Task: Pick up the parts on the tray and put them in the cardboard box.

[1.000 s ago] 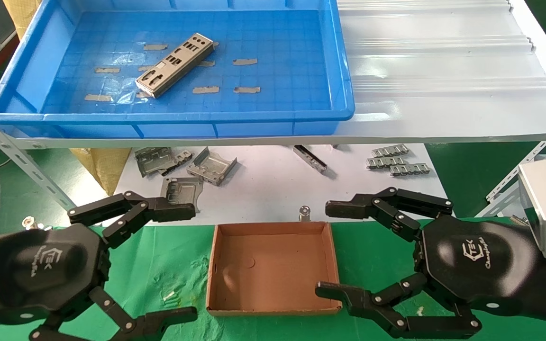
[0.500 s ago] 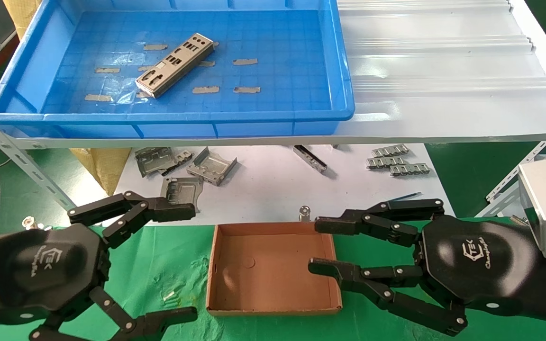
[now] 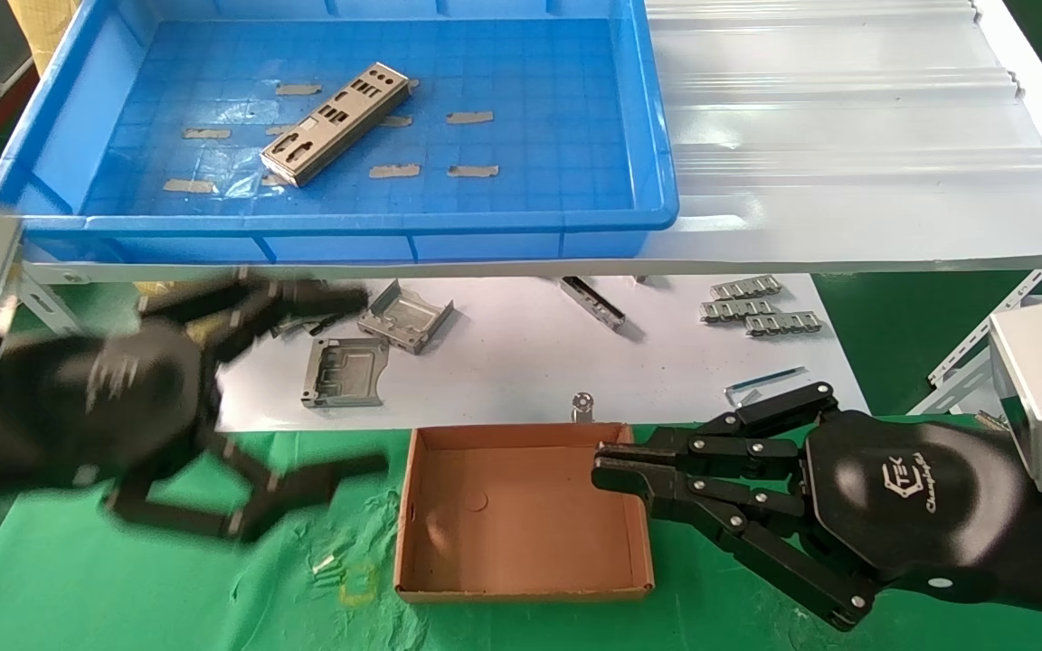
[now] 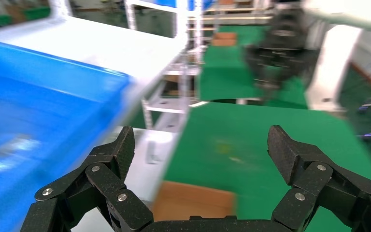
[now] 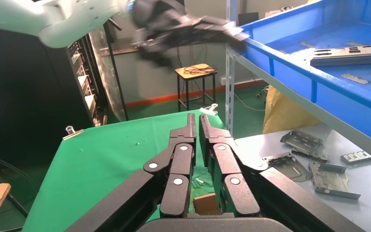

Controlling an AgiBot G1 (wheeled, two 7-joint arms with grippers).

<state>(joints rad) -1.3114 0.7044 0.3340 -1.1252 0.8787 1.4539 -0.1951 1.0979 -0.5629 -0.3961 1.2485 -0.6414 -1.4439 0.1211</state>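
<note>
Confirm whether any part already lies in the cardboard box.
No: the cardboard box shows only its bare floor, and the slotted metal part lies in the tray.

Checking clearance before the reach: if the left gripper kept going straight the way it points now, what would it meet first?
Probably nothing close. The left gripper, open, points across the green mat toward the right gripper; the cardboard box lies below that line. Depth is uncertain.
</note>
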